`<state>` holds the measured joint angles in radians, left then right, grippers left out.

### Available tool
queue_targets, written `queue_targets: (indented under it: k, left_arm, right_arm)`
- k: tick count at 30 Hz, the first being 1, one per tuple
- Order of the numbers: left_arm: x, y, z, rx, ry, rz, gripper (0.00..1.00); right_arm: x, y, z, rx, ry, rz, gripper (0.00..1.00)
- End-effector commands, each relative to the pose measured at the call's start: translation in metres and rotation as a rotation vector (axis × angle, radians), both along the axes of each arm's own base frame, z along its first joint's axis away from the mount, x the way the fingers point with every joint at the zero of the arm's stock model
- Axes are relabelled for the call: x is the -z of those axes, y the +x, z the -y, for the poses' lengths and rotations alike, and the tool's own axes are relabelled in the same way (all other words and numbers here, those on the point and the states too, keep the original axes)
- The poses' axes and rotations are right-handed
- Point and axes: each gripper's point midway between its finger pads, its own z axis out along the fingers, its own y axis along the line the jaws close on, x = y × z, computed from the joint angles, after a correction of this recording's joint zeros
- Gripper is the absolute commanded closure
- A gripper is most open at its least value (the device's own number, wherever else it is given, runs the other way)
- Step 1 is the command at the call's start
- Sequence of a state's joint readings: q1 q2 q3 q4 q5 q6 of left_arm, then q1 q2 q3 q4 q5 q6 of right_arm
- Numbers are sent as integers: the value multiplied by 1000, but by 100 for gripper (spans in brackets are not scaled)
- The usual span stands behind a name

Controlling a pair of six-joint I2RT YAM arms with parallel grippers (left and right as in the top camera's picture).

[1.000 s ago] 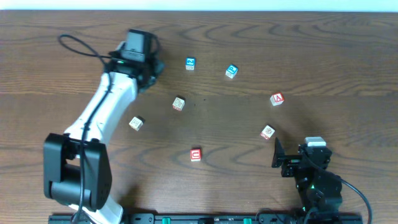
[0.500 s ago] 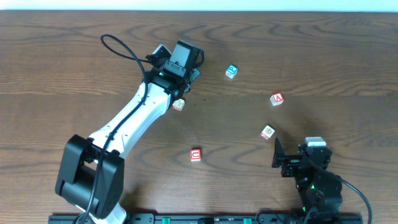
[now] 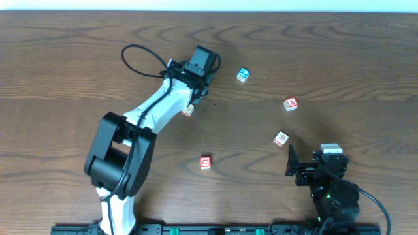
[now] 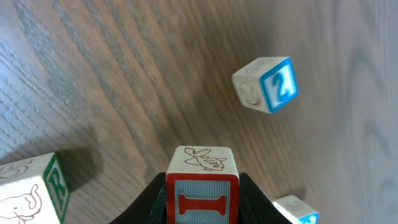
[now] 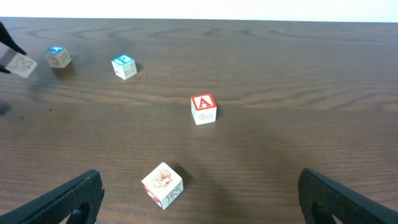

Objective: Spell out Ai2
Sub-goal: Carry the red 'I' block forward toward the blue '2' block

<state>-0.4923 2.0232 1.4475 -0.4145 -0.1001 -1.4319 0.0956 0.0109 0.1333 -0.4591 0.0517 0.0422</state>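
**Operator:** What is in the jaws?

**Spotter:** Your left gripper (image 4: 202,208) is clamped shut on the I cube (image 4: 202,186). There is a finger on each side, and the red letter faces the wrist camera. Your right gripper (image 5: 199,202) is parked near the table's (image 3: 366,59) front edge with its jaws spread wide and nothing between them.

**Operator:** And the other letters?

**Spotter:** The 2 cube (image 4: 267,84) lies just ahead of your left fingers, apart from them. A green R cube (image 4: 31,190) sits off to one side, and it's not yours. The A cube (image 3: 291,104) stands alone, well off towards the right arm.

**Operator:** So which step am I on?

**Spotter:** I'd say you're carrying the I, with nothing lined up yet. Next, take it across to the A and set it down close beside it, letter up and square. Then come back for the 2. Watch the stray cube (image 3: 281,138) near the A.
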Motion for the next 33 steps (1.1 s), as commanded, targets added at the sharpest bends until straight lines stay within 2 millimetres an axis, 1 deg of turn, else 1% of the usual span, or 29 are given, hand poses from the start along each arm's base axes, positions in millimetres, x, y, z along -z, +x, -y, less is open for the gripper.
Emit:
queue_targets:
  k: [1, 2, 4, 7, 10, 12, 15, 17, 19, 24, 29, 33]
  left_arm:
    - [-35, 16, 18, 38, -6, 68, 94]
    - [-45, 20, 19, 42, 26, 94, 94]
    - [-57, 22, 24, 55, 42, 116, 94]
    - [-69, 21, 42, 91, 31, 145, 94]
    - [-75, 19, 51, 95, 52, 180, 94]
    - [-78, 17, 62, 99, 35, 193, 94]
    - [-75, 7, 67, 10, -6, 171, 94]
    - [-69, -2, 65, -77, -31, 131, 94]
    - [-65, -9, 62, -128, -40, 101, 94]
    - [-52, -29, 48, -265, -45, 7, 94]
    - [-43, -46, 35, -407, -54, -67, 94]
    - [-37, -55, 31, -469, -61, -113, 94]
  right_arm:
    - [0, 0, 3, 18, 14, 2, 1]
    - [0, 0, 3, 18, 14, 2, 1]
    - [0, 0, 3, 18, 14, 2, 1]
    - [0, 0, 3, 18, 14, 2, 1]
    - [0, 0, 3, 18, 14, 2, 1]
    - [0, 0, 3, 18, 14, 2, 1]
    - [0, 0, 3, 18, 14, 2, 1]
    - [0, 0, 3, 18, 14, 2, 1]
    - [0, 0, 3, 18, 14, 2, 1]
    - [0, 0, 3, 18, 14, 2, 1]
    - [0, 0, 3, 18, 14, 2, 1]
    - [0, 0, 3, 18, 14, 2, 1]
